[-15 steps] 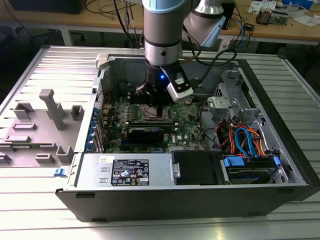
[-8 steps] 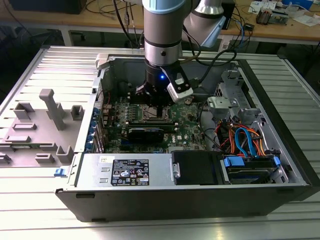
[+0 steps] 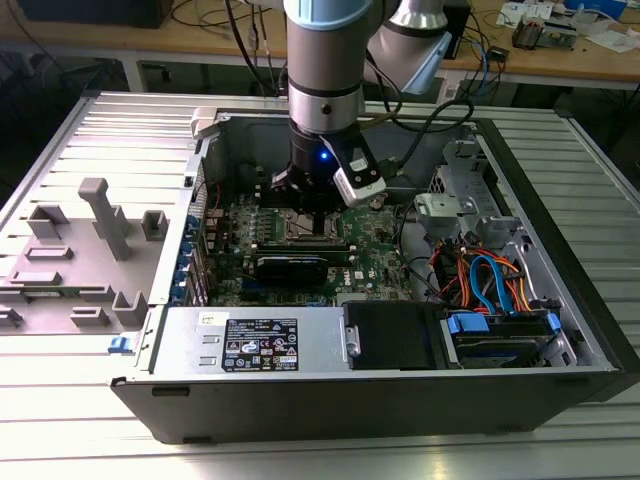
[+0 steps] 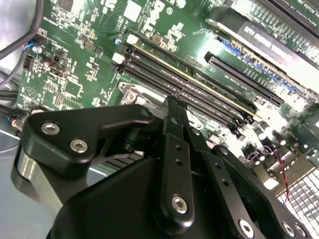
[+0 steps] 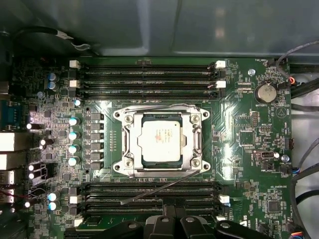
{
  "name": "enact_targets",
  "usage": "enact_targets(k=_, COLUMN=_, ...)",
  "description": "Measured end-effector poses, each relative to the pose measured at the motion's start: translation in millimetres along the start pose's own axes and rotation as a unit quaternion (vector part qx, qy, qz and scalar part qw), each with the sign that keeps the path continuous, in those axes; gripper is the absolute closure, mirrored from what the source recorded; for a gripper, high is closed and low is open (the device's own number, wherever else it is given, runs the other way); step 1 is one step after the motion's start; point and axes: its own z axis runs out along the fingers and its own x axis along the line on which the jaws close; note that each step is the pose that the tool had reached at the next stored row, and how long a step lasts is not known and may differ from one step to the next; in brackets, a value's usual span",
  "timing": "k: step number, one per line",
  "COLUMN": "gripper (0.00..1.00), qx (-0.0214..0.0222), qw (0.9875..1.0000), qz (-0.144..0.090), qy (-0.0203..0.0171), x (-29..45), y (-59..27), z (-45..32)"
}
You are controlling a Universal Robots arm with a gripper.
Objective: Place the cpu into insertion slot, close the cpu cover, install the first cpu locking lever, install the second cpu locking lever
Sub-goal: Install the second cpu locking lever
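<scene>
In the first wrist view the cpu (image 5: 159,138) lies flat in the insertion slot (image 5: 118,115), its silver top showing through the cut-out of the cpu cover (image 5: 130,139), which is folded down around it. One thin wire lever (image 5: 159,188) sticks out slantwise over the RAM slots beside the socket. Another lever (image 5: 149,106) runs along the opposite edge of the socket. My gripper (image 5: 174,219) (image 4: 172,102) is shut, with nothing visibly between its fingers, and its tip is close to the slanting lever. In the exterior view the gripper (image 3: 315,215) hangs low over the socket inside the case.
Long black RAM slots (image 5: 144,79) flank the socket on two sides. The green motherboard (image 3: 370,260) sits deep in an open computer case (image 3: 560,250), with cables (image 3: 480,275) and drive bays at the exterior view's right and a grey fixture (image 3: 100,215) at its left.
</scene>
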Motion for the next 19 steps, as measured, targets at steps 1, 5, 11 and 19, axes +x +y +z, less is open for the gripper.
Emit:
enact_targets(k=1, gripper=0.89, qx=-0.0031, qw=1.0, qz=0.0, qy=0.0039, x=0.0, y=-0.8, z=0.0)
enact_targets(k=5, gripper=0.89, qx=-0.0135, qw=0.9998, qz=0.001, qy=0.0117, x=2.1, y=-6.8, z=1.3)
enact_targets(k=11, gripper=0.89, qx=-0.0446, qw=0.9989, qz=-0.002, qy=0.0131, x=14.7, y=-12.9, z=5.5)
enact_targets(k=19, gripper=0.89, qx=-0.0629, qw=0.9979, qz=-0.004, qy=0.0163, x=22.0, y=-15.9, z=14.8)
